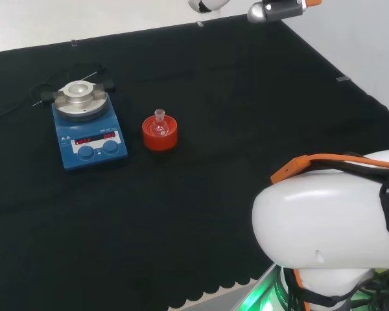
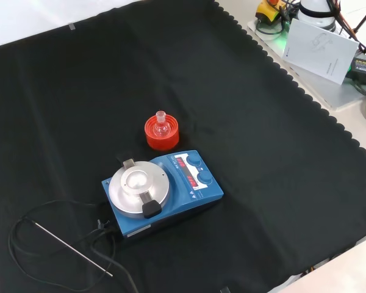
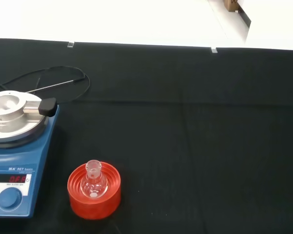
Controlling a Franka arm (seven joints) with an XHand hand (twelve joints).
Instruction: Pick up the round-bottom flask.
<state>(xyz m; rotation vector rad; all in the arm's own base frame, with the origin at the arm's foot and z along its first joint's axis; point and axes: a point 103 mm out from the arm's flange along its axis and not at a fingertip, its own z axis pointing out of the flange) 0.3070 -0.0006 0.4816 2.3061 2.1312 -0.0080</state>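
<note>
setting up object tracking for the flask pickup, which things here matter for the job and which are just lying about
For the job:
round-bottom flask, neck up
red ribbed stand it sits in

Just lying about:
blue stirrer hotplate beside the stand
thin metal probe and its black cable on the cloth

You're at a lab bench: black cloth (image 2: 280, 183), blue hotplate stirrer (image 2: 165, 192), round-bottom flask (image 2: 161, 127) on red stand (image 2: 161, 139).

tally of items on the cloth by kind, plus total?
round-bottom flask: 1
red ribbed stand under the flask: 1
blue hotplate stirrer: 1
metal probe rod on a black cable: 1
Total: 4
</note>
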